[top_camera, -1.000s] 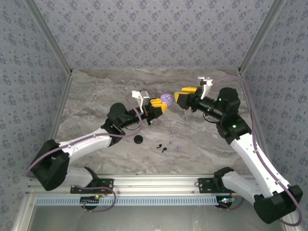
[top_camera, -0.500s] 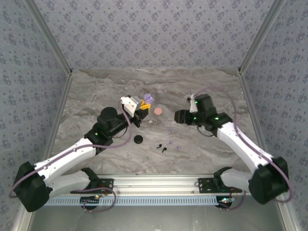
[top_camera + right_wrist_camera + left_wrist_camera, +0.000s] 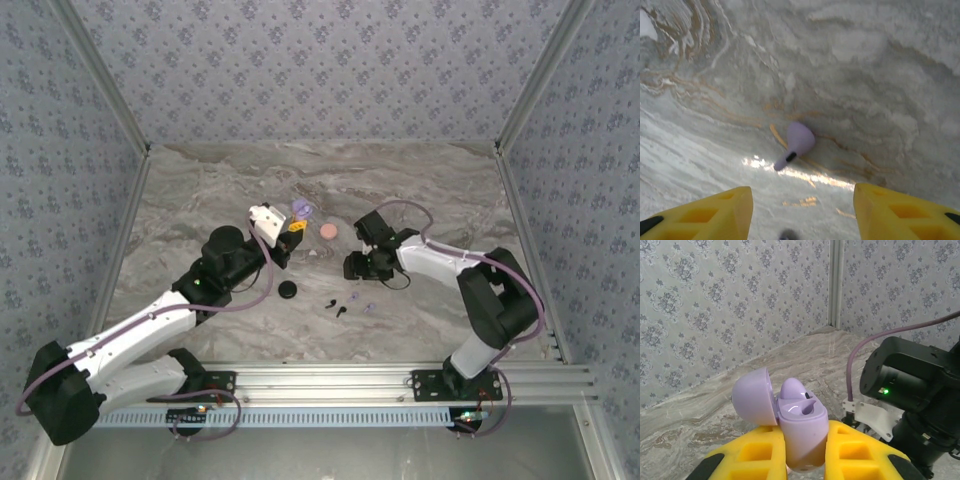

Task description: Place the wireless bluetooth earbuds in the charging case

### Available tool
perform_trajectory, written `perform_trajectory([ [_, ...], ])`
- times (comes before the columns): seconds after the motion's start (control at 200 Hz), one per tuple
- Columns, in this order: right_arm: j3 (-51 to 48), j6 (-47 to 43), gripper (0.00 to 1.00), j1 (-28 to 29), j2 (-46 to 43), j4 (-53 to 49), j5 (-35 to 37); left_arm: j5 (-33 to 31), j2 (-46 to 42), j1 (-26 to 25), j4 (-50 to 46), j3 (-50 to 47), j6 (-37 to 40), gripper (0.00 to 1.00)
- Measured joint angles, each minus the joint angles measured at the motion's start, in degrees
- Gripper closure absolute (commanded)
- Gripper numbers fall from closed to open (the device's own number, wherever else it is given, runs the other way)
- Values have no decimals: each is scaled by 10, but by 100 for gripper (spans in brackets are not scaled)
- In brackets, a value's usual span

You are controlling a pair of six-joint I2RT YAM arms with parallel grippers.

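A lilac earbud (image 3: 799, 142) was seen lying loose on the marble table (image 3: 880, 65), just ahead of the right claw (image 3: 802, 200). The yellow fingers (image 3: 715, 210) of that claw were spread wide with nothing held between them. A second lilac earbud (image 3: 792, 390) was seated in the open lilac case (image 3: 802, 420), whose lid (image 3: 754, 402) was tipped back. That case was clamped between the fingers of the left claw (image 3: 801, 450). More small earbuds (image 3: 341, 311) were scattered near the table's front, with a pink case (image 3: 327, 230) and a black case (image 3: 288, 289) laid nearby.
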Motion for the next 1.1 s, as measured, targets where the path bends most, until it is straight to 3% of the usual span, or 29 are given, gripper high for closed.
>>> perform_trajectory([
  [0.38,49,-2,52,16,57,-3,30,0,0,0,0,0,0,100],
  [0.62,81,-10,64,29,91,-22,49,0,-4,0,0,-3,0,100],
  [1.099,109,-21,78,36,112,-59,79,0,-11,0,0,-7,0,100],
])
